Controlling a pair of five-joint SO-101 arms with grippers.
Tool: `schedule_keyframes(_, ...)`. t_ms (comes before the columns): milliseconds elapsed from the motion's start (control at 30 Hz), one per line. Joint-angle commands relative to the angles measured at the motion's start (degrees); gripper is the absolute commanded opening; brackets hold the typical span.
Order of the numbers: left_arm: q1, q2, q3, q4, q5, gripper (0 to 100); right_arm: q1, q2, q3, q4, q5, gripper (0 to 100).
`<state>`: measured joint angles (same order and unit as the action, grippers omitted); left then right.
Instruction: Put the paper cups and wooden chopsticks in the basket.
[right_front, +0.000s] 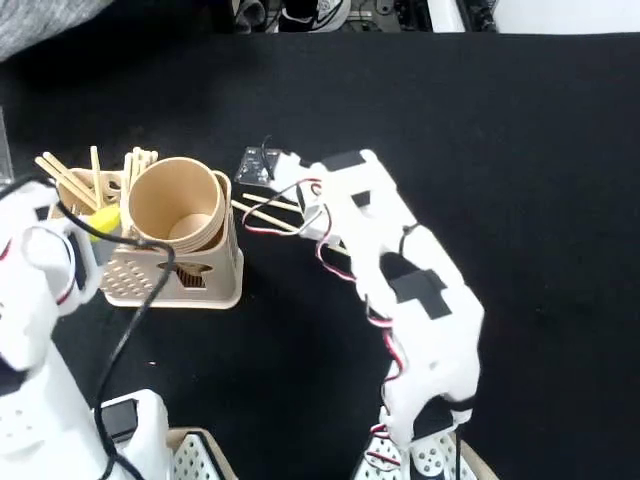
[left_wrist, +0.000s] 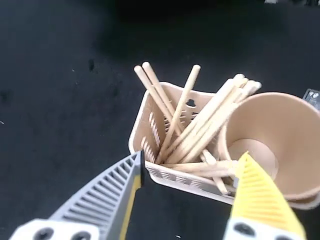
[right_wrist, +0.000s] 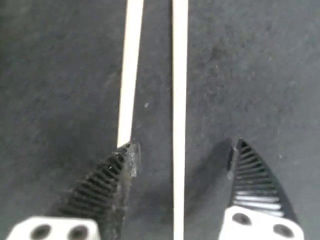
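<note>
Right claw (right_wrist: 183, 146) is hovering wide open over two chopsticks (right_wrist: 179, 75), one between its tips, one under a tip. Closing now is risking flicking that one away.

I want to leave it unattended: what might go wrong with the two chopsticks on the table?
The right tool is open with one chopstick between its fingers and the second chopstick under a fingertip; closing may grab one and flick the other. The basket is already crowded with sticks and a paper cup, so new ones may bounce out.
</note>
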<state>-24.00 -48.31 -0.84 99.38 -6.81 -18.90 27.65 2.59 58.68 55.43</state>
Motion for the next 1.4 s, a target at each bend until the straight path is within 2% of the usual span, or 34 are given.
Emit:
schedule_keyframes(0, -1.7, -0.1, 0.2, -1.6, -0.1, 30, -1.0, 5.1, -7.6, 0.6, 0.4, 28.9)
schedule_keyframes(100, -1.7, -0.4, 1.6, -1.6, -0.5, 30, -1.0, 7.5, -13.1, 4.4, 0.4, 26.6)
schedule_keyframes(300, -1.7, -0.4, 4.8, -4.5, -0.4, 30, -0.8, 11.6, -19.0, 9.1, 0.4, 1.7)
schedule_keyframes(667, -1.3, -0.4, 4.7, -4.0, -0.1, 30, 1.5, 10.2, -21.8, 10.5, -1.6, 1.2)
schedule_keyframes(833, 0.3, -7.2, 4.7, -4.4, 1.4, 30, 1.8, 1.7, -19.1, 15.2, -2.1, 1.2)
schedule_keyframes(1100, 1.3, -21.0, 7.3, -5.5, 1.9, 30, 1.6, -17.7, -6.6, 15.6, -4.5, 1.2)
schedule_keyframes(1233, 0.1, -25.6, 10.2, -6.0, 2.0, 30, 1.8, -30.4, -1.9, 15.6, -9.4, 1.2)
schedule_keyframes(1367, -2.6, -33.2, 14.0, -6.1, 2.0, 30, 1.5, -44.5, -0.4, 14.6, -19.4, 1.2)
